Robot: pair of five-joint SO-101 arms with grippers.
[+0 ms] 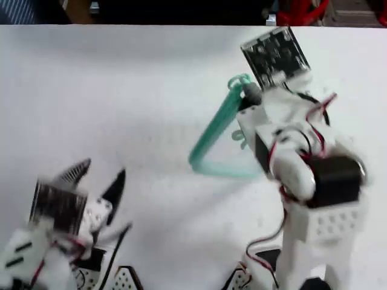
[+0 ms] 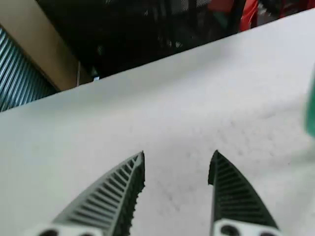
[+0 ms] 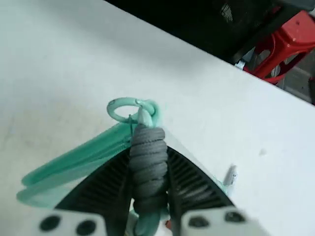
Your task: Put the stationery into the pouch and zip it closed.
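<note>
The mint-green pouch (image 1: 214, 136) is lifted at one end and slants down to the white table (image 1: 121, 90), its low edge resting there. My right gripper (image 1: 249, 95) holds it at the top, shut on the grey cord pull (image 3: 147, 162) tied to the pouch's green ring (image 3: 125, 108). The pouch body (image 3: 74, 164) hangs just beyond the fingers (image 3: 192, 182). My left gripper (image 1: 97, 175) stands open near the front left of the table with nothing between its fingers (image 2: 123, 187). A sliver of the pouch (image 2: 310, 110) shows off to the side of my left gripper (image 2: 177, 162).
The table's far edge (image 1: 151, 25) meets a dark room with a red stool (image 3: 285, 44) behind it. The right arm's body (image 1: 314, 181) stands over the front right. Bare table lies between the two arms and across the left half.
</note>
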